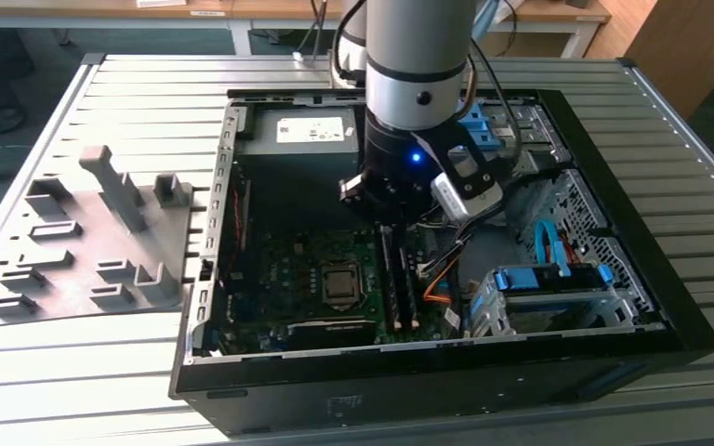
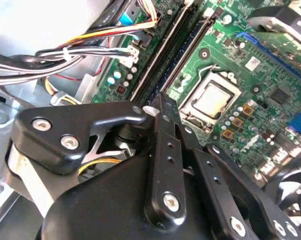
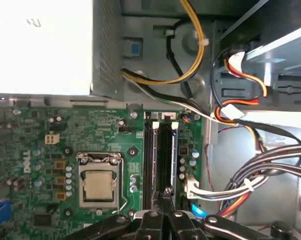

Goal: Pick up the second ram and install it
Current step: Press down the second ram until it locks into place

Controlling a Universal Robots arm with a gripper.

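**Over the memory slots, pincer drawn shut inside the open case**

Inside the open computer case (image 1: 456,381), which is laid on its side on the slatted table (image 1: 72,390), the arm is lowered straight down onto the motherboard (image 3: 40,145). The pincer (image 3: 166,194) is seen with its fingertips drawn together, no gap being visible between them in either wrist view. It is placed over about the middle of the long black memory slots (image 3: 150,160), just beside the processor socket (image 3: 98,185).

A thin dark strip, taken to be the second ram (image 3: 164,160), is seen standing on edge in the slot bank between the white end latches (image 3: 174,125). It runs away from the fingertips along the slots. Its top edge is not pinched by the tips; whether it is touched by them cannot be told.

In the exterior view the pincer (image 1: 389,221) is found above the same slots, with the strip (image 1: 390,274) below it. Bundled cables (image 3: 250,185) are routed close beside the slots, on the side away from the socket. A grey moulded tray (image 1: 97,242) is set on the table, well apart from the case, toward the exterior view's left. A blue-handled drive cage (image 1: 543,288) is housed in the case toward the exterior view's right.
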